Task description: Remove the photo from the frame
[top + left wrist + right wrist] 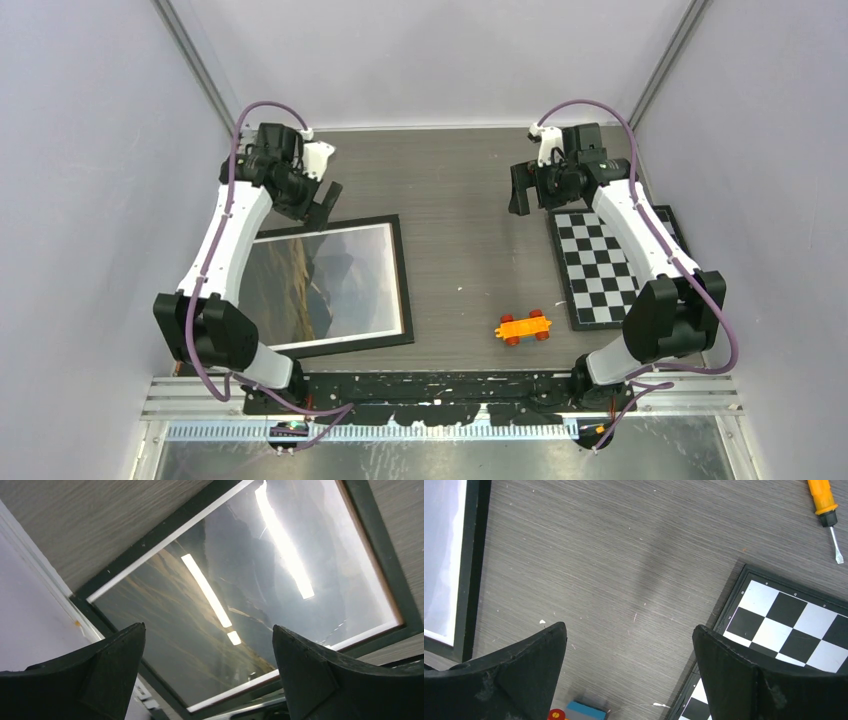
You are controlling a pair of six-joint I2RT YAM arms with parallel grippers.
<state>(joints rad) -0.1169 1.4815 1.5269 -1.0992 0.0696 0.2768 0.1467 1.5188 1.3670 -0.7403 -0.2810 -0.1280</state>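
Note:
The black frame (pixel 406 290) lies flat and face up on the left half of the table, with the photo (pixel 320 285) of grey mountains and brown hills inside it behind reflecting glass. My left gripper (pixel 325 205) hovers open above the frame's far edge. In the left wrist view the photo (pixel 210 605) fills the space beyond the spread fingers of that gripper (pixel 208 626), and the frame's dark border (pixel 150 535) runs along it. My right gripper (pixel 520 195) hangs open over bare table at the far right; its wrist view shows it (pixel 629 626) empty, with the frame's edge (pixel 476 555) at the left.
A black-and-white checkerboard mat (pixel 600 270) lies under the right arm, also seen as the mat (pixel 794 615) beside the right finger. An orange toy car (pixel 523 327) sits near the front centre. An orange-handled screwdriver (pixel 824 505) lies beyond the mat. Grey walls close in on three sides.

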